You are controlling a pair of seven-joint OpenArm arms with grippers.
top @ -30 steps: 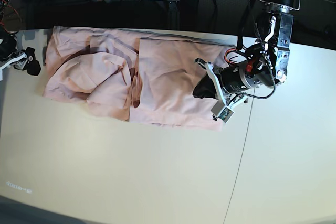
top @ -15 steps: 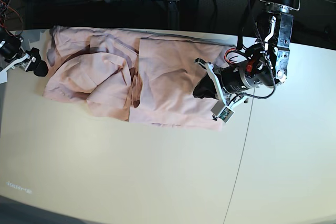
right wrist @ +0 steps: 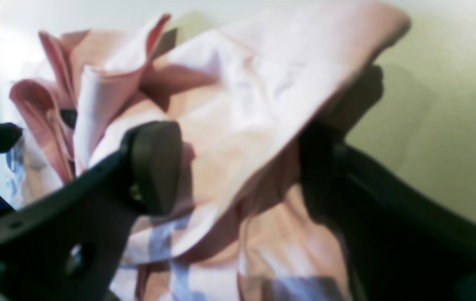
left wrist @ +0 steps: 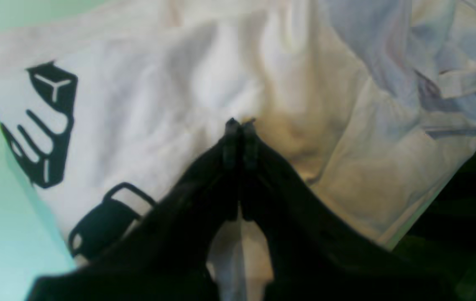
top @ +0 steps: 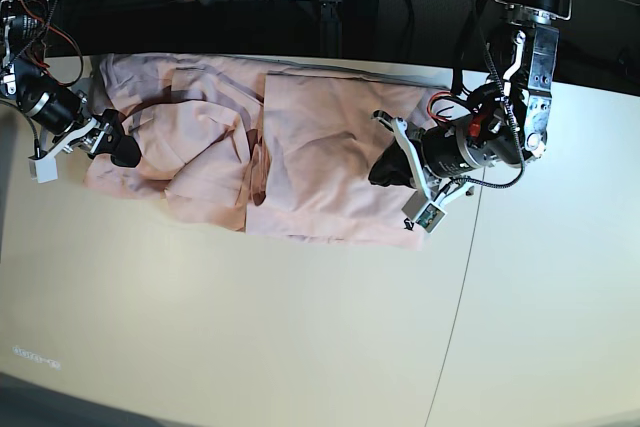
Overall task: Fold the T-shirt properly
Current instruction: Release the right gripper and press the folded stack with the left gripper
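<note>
The T-shirt [top: 300, 152] lies crumpled on the table [top: 250, 327].
The left gripper [left wrist: 240, 123], pinched together, hovers above its folded part; the right gripper [right wrist: 238, 163] gapes wide around its edge.

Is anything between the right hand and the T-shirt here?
Nothing visible. The right hand is open, and a raised fold of the T-shirt already lies between its fingers; only bare table surrounds the cloth.

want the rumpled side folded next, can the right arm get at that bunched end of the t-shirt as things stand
Probably yes: the right claw is open and already at the T-shirt, with a raised fold between its fingers. Nothing blocks it; the left claw hovers shut above the far, folded end.
</note>
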